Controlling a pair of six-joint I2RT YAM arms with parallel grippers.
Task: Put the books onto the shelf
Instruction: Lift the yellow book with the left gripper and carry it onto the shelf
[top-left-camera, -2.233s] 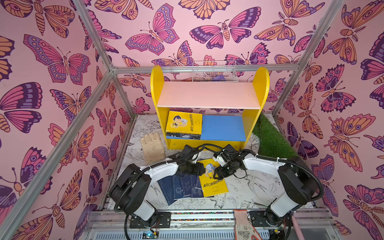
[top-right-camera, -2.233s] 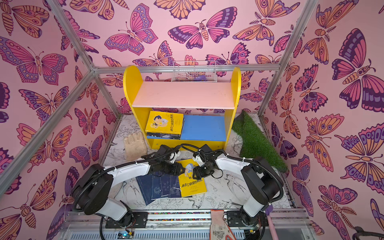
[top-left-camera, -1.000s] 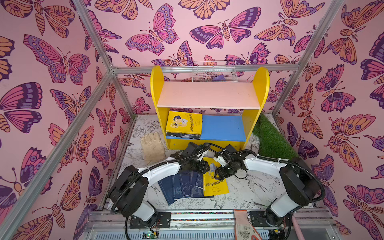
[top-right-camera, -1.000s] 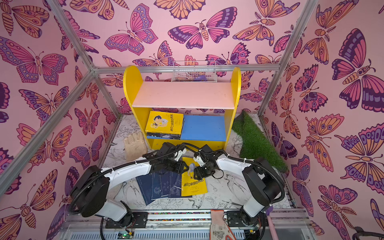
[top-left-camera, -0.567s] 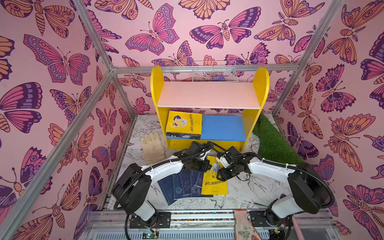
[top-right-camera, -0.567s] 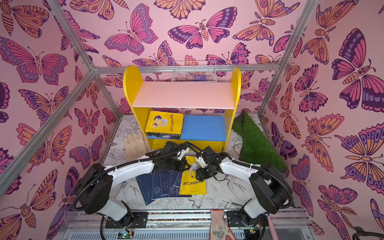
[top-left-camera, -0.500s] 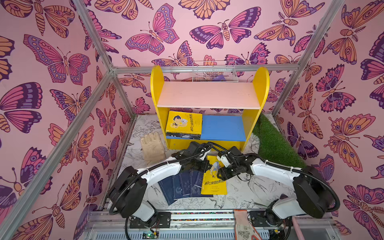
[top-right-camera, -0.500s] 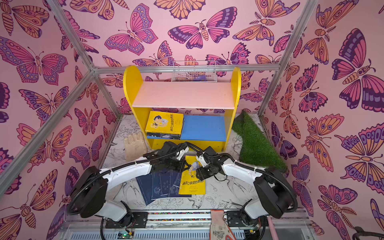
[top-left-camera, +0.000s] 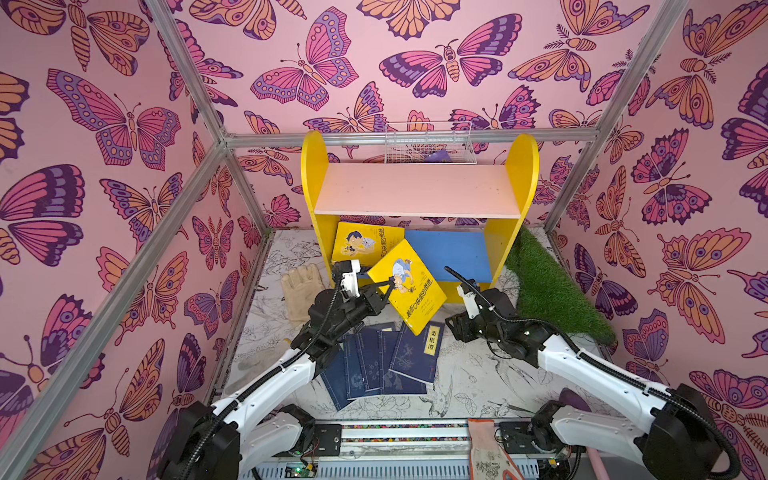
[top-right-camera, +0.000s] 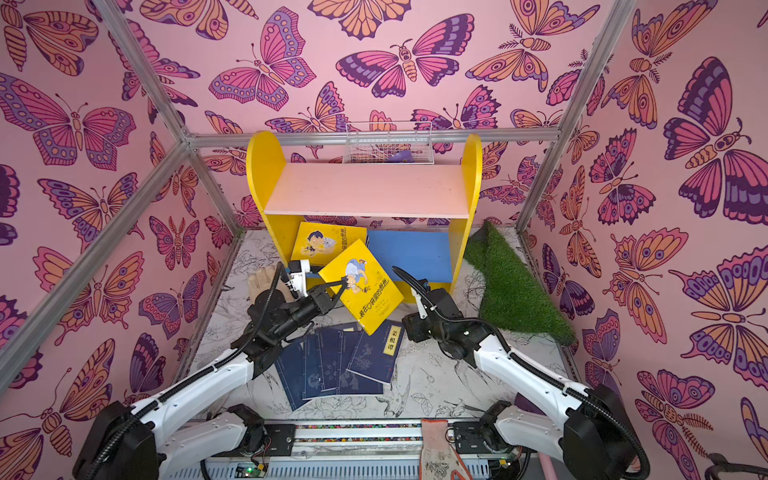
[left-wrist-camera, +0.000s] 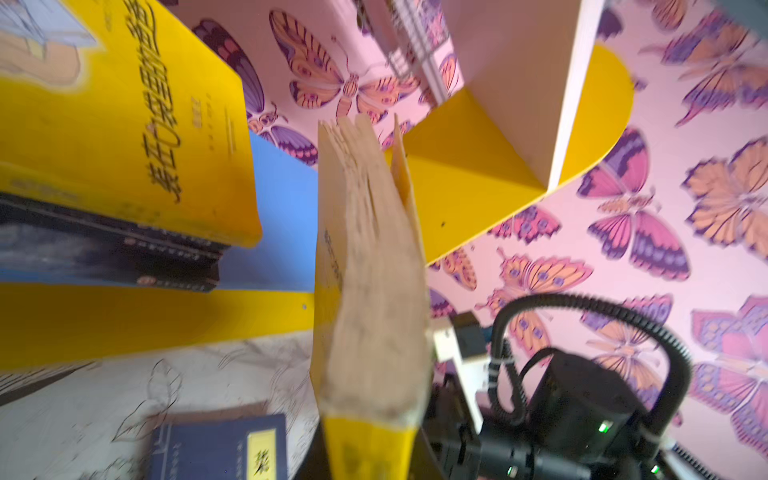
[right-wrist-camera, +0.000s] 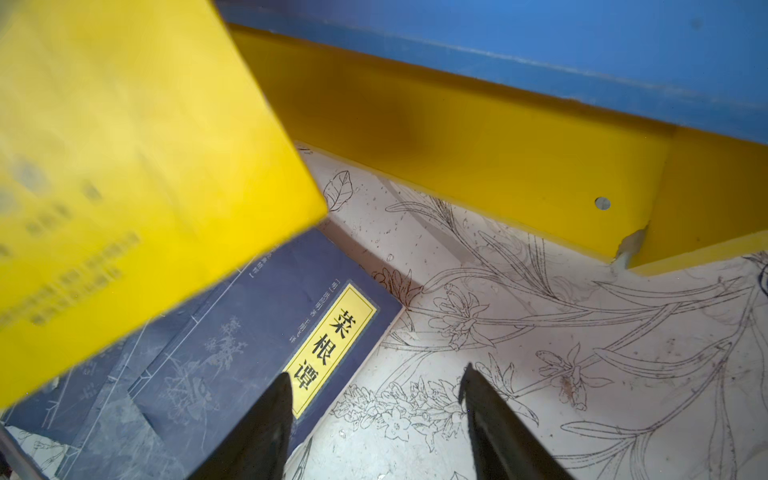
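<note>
Yellow book (top-left-camera: 409, 291) now lifted, tilted, clamped by left fingers (top-left-camera: 379, 284)

Our left arm (top-left-camera: 266, 386) rises from its base at the lower left of both top views and slants up toward the middle, with its black wrist (top-left-camera: 332, 307) bent over toward the right of the frame. The left pincer (top-left-camera: 390, 285) sits just left of centre, jaws pressed close on the left edge of a tilted yellow book (top-left-camera: 409, 286) held up in the air. Our right arm (top-left-camera: 602, 374) comes in from the lower right, its white forearm slanting up and left and ending right of centre. The right pincer (right-wrist-camera: 376, 372) points downward, its two dark fingers (right-wrist-camera: 266, 432) standing well apart and empty.
</note>
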